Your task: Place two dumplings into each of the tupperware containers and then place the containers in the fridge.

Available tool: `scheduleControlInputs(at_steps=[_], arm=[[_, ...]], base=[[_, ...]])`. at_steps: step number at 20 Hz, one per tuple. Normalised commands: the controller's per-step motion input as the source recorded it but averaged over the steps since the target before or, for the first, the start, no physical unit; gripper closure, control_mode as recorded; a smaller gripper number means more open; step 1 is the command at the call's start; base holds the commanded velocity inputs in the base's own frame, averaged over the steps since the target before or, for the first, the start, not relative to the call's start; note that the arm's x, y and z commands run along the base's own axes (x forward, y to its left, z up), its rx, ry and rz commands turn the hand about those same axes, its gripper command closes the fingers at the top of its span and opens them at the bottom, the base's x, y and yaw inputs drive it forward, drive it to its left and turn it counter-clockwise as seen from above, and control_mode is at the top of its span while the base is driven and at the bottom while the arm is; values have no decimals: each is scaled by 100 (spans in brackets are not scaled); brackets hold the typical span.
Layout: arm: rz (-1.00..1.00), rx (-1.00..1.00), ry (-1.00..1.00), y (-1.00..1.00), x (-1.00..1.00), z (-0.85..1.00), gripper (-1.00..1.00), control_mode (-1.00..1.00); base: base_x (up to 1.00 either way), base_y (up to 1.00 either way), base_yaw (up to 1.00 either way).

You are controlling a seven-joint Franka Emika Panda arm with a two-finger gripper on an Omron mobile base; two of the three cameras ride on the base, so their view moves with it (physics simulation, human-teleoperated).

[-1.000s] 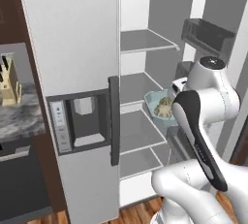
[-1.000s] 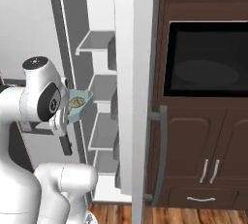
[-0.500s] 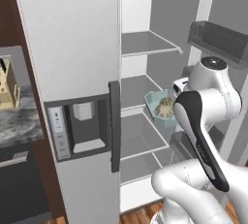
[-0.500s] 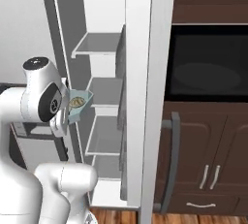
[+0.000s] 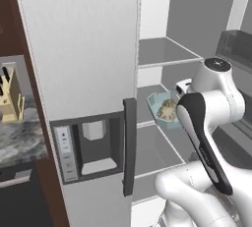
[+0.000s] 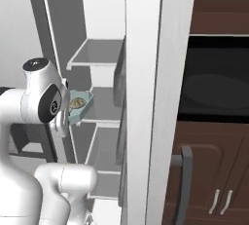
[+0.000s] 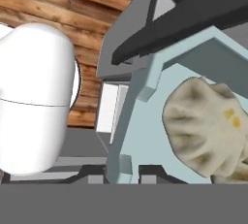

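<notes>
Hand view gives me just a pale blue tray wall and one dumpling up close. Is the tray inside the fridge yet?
Observer: Nearly. The left base view shows the blue tupperware container, held by the claw, at the open fridge, level with its middle shelf.
Operator: Resting on that shelf?
Observer: I cannot tell; in the right base view it sits at the shelf's front edge.
Operator: Door in the way?
Observer: No. The door stands open, to the container's right.
</notes>
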Motion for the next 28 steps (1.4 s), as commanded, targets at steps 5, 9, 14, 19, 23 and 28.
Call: scheduleControlInputs(at_steps=[5, 9, 14, 19, 23, 28], arm=[[0, 0, 0, 0, 0, 0, 100, 100], [0, 0, 0, 0, 0, 0, 100, 100], [0, 0, 0, 0, 0, 0, 100, 100], [1, 0, 0, 0, 0, 0, 100, -100], [10, 6, -26, -37, -6, 37, 100, -100], [6, 5, -46, -43, -7, 35, 100, -100]], base=[[35, -37, 13], [9, -25, 7], [3, -29, 0], [0, 0, 0], [0, 0, 0], [0, 0, 0]])
